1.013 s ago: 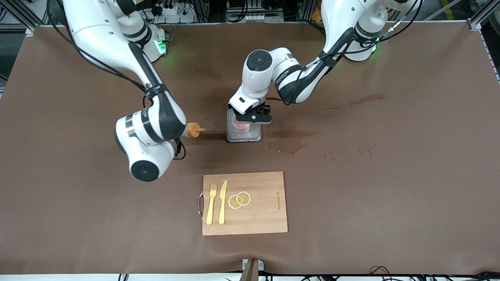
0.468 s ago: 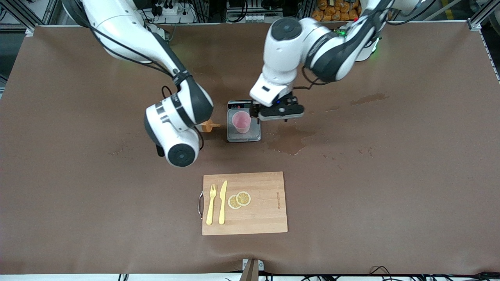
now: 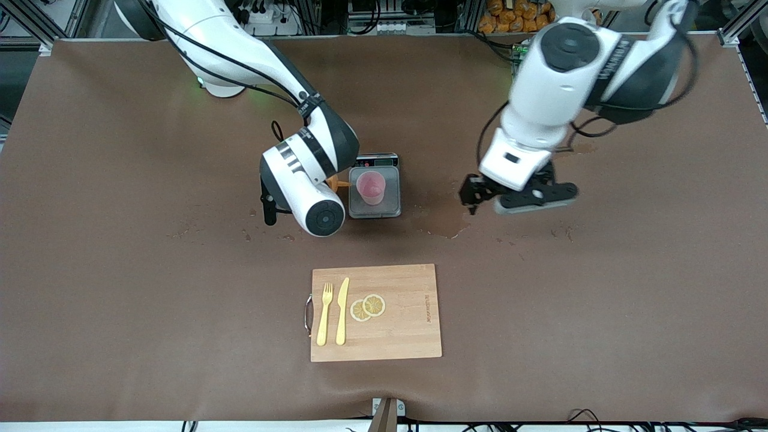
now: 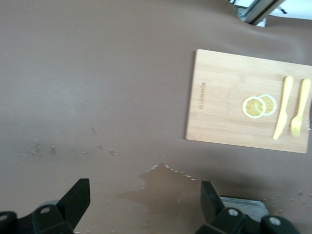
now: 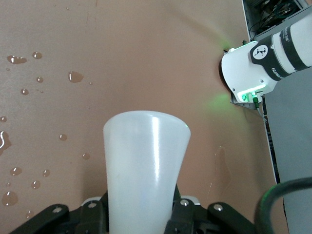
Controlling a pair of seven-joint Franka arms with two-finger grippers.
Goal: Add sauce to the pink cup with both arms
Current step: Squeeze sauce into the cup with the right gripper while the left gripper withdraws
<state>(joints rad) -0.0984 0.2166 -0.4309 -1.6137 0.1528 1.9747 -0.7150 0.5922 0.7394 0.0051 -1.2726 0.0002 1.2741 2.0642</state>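
Observation:
The pink cup point(image 3: 370, 187) stands upright on a small grey scale point(image 3: 389, 207) in the middle of the table. My right gripper point(image 5: 141, 217) is shut on the sauce bottle point(image 5: 146, 161), a whitish body gripped between the fingers. In the front view the right arm's wrist point(image 3: 306, 180) hides that gripper. Only the bottle's orange nozzle point(image 3: 339, 183) shows there, lying sideways, its tip right beside the cup. My left gripper point(image 3: 471, 197) is open and empty over a wet patch point(image 3: 447, 222), toward the left arm's end from the scale. Its fingers point(image 4: 78, 197) stand wide apart.
A wooden cutting board point(image 3: 408, 336) with a yellow fork point(image 3: 324, 315), a knife point(image 3: 342, 311) and lemon slices point(image 3: 367, 307) lies nearer to the front camera than the scale. Water drops point(image 5: 73, 76) dot the brown tabletop. A green-lit arm base point(image 5: 248, 73) shows in the right wrist view.
My left gripper has left the cup on the scale and swung away toward the left arm's end. My right arm has carried the bottle up to the scale, nozzle toward the cup.

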